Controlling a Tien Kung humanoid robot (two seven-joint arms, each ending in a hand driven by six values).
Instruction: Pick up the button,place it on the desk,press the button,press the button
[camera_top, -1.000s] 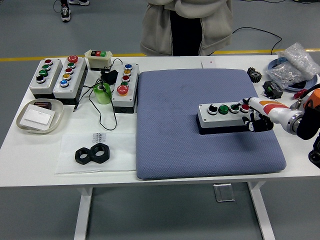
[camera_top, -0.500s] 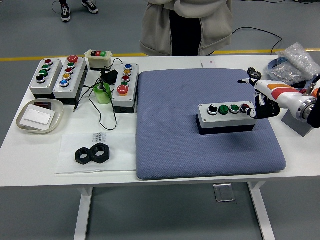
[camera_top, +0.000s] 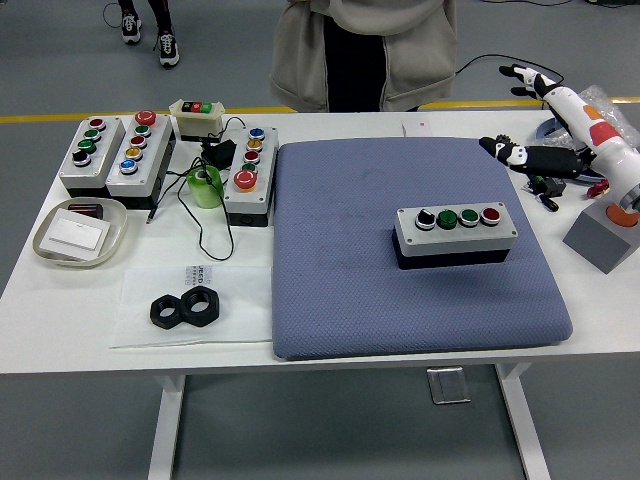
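White worktop, left to right. A shallow translucent tray with rounded corners lies farthest from the hand. Behind it stand two grey rectangular button boxes side by side. Two black hexagonal nuts lie touching on a clear plastic sheet. A small cream switch box sits at the back, with a green cup in front of it and a third grey box beside the cup, topped with a large red mushroom button. A blue-grey textured mat with rounded corners covers the centre. On it, below and left of the hand, rests the button box: grey, on a black base, with four round buttons in a row, namely one black, two green, one red. A person in a beige jacket stands beyond the far edge. The right hand, black fingers spread apart and holding nothing, hovers over the worktop's far right corner, well apart from the box. Half a second earlier it was touching the box's red-button end; it has since lifted away to the upper right. The box has not moved.
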